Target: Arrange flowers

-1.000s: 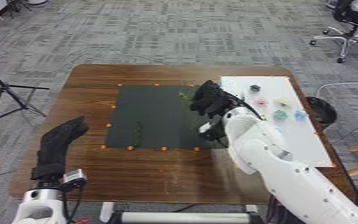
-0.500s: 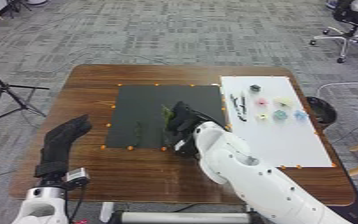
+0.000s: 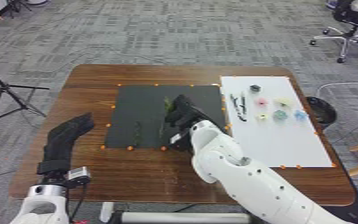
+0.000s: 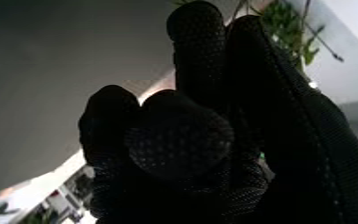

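In the head view my right hand (image 3: 185, 114) is over the middle of the dark mat (image 3: 138, 107), curled round a leafy green stem (image 3: 167, 106) that shows along its left side. Another green stem (image 3: 138, 132) lies on the mat's left part. My left hand (image 3: 68, 136) is left of the mat, its fingers relaxed and holding nothing. The right wrist view shows my right hand (image 4: 180, 145) with its fingers curled, and green leaves (image 4: 286, 32) beyond the fingertips. The glove hides where the stem is gripped.
On the white board (image 3: 286, 145) at the right are a pink flower (image 3: 262, 101), a pale yellow one (image 3: 283, 101), a teal one (image 3: 279, 115), a blue one (image 3: 301, 115), a small yellow one (image 3: 262, 116), a dark one (image 3: 254, 88) and dark stems (image 3: 242, 108).
My right hand has moved left from the mat's right edge to its middle, carrying the green stem along. The dark stems on the board have come into sight. My left hand has shifted slightly.
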Tool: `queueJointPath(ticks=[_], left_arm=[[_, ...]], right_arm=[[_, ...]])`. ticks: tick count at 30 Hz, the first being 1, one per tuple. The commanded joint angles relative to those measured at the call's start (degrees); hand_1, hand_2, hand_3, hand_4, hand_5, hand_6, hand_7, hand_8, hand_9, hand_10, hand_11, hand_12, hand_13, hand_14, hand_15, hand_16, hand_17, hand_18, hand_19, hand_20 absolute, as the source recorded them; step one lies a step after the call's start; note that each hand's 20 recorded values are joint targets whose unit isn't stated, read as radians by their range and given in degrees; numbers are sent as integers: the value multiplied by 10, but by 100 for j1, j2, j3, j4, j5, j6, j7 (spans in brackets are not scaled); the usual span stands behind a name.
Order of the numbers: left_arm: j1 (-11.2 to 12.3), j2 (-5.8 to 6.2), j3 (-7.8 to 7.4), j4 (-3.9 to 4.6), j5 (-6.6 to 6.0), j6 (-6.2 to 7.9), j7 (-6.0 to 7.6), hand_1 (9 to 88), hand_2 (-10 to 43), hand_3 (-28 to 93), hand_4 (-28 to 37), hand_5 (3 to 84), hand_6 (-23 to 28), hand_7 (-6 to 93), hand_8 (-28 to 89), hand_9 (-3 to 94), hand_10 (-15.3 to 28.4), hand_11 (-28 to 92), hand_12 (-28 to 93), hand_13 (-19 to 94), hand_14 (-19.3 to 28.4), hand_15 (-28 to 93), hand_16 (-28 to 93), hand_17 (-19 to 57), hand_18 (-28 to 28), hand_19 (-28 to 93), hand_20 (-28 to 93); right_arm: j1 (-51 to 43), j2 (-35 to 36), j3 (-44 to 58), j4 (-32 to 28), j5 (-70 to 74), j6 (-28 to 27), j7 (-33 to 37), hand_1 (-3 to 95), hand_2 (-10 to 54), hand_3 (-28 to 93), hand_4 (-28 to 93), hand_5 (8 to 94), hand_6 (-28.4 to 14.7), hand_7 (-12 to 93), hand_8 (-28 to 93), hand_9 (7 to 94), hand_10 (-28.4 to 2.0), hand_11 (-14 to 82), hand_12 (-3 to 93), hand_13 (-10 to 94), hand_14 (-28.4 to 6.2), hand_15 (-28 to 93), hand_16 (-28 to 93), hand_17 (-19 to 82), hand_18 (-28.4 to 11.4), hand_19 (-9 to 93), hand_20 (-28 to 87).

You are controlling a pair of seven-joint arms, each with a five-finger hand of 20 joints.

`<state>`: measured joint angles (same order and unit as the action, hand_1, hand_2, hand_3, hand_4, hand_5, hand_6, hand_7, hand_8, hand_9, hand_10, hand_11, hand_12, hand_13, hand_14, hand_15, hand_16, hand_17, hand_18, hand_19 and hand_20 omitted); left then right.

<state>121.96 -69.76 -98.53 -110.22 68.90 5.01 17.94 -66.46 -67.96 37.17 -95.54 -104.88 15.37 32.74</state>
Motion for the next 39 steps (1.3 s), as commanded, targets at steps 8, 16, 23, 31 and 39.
queueJointPath(ticks=[8,16,23,31,39], left_arm=[[37,15,-2,-16,36,-97,-22,199,31,731,-283,488,37,121,-70,469,137,190,119,382,173,191,28,37,142,135,168],[-48,42,35,13,50,-114,-18,199,31,730,-283,483,33,114,-68,467,134,181,121,381,170,179,31,38,141,131,169],[-97,26,72,38,73,-160,-18,199,32,730,-283,483,32,114,-67,466,132,178,122,382,170,175,35,38,141,128,169],[-78,11,51,37,60,-162,-4,202,31,729,-283,478,34,108,-66,459,131,170,123,379,167,162,36,38,140,122,169],[-86,2,65,46,63,-185,-9,204,30,730,-283,476,35,105,-64,457,130,166,125,378,167,156,42,38,141,120,170]], right_arm=[[152,554,-293,-347,-2598,-356,-677,591,-95,568,-73,750,-32,366,143,937,-108,178,289,937,-10,576,305,645,-135,932,510],[275,535,-597,-308,-2971,-924,-584,582,-95,581,-73,762,-31,350,156,937,-109,192,284,937,-10,584,299,650,-136,932,508],[294,190,-592,13,-2123,-1275,-226,578,-95,590,-72,771,-32,334,170,937,-111,200,279,937,-11,589,290,656,-131,932,501],[302,-10,-497,192,-1638,-1318,9,573,-95,600,-76,779,-35,321,174,937,-114,205,275,937,-14,579,278,658,-128,932,484],[315,-47,-443,174,-1433,-1303,2,512,-95,594,-63,767,-40,316,197,937,-118,207,252,937,-16,572,277,658,-126,932,471]])
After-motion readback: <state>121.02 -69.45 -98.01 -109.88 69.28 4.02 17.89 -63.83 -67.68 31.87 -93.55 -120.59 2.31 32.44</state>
